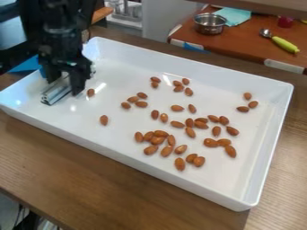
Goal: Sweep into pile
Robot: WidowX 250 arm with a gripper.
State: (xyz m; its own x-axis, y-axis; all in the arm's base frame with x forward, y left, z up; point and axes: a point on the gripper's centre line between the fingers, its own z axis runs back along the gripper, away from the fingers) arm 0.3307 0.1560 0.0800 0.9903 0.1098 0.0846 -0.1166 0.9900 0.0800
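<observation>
Almonds (158, 140) scattered in a white tray (135, 155), claw (63, 84) at its left end.
One almond lies just beside the claw, the rest farther right; whether it pinches the metal piece (57, 93) there, I cannot tell.

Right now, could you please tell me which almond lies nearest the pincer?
The lone almond just right of the pincer in the picture; every other almond lies clearly farther off across the white tray.

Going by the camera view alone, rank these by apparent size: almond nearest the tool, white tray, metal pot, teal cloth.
1. White tray
2. Metal pot and teal cloth: too alike to rank, the pot partly overlapping the cloth
3. Almond
</observation>
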